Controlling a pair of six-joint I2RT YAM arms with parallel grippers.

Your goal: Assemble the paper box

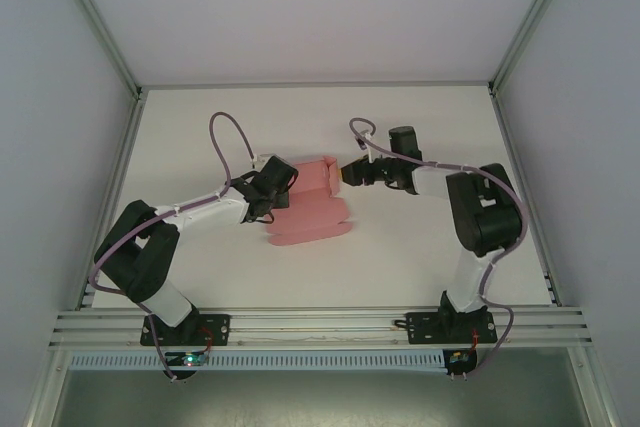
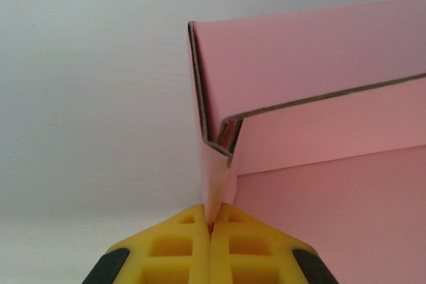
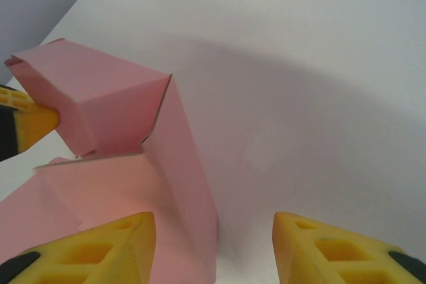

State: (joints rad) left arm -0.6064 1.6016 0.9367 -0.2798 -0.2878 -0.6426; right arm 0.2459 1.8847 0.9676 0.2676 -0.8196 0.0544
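Paper box [image 1: 312,205], pink and half folded, lay in the middle of the table [image 1: 420,247]. Left fingers [image 2: 186,247] were pinched together on a flap at its 10 o'clock corner. Right fingers [image 3: 319,244] stood apart at 2 o'clock, holding nothing. Tugging the thin flap could tear it or let the raised wall spring flat.

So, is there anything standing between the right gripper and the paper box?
Nothing visible does. The right gripper has its jaws open above the table, and a flap of the paper box reaches in beside one jaw. The left gripper is shut on another flap.
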